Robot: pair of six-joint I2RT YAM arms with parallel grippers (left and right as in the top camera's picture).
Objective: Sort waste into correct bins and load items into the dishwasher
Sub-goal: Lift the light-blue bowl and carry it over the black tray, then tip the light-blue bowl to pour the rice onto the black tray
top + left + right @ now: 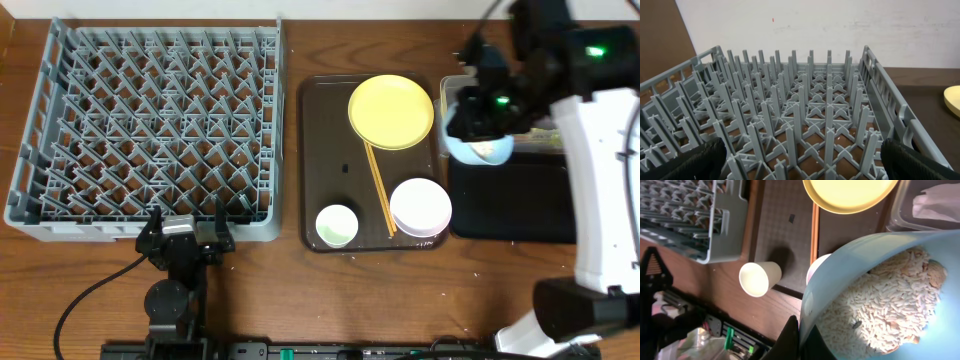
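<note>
Gripping blue bowl (837,272), seemingly: right tool (801,340)

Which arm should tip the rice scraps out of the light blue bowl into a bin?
Right. The right gripper is shut on the rim of the light blue bowl, rice scraps inside, beside the clear plastic tub and black tray. The left gripper sits open by the grey peg rack, far off.

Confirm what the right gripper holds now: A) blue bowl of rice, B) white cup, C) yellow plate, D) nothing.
A: the right gripper is shut on the rim of the blue bowl, rice inside; the yellow plate and white cup sit on the brown tray.
</note>
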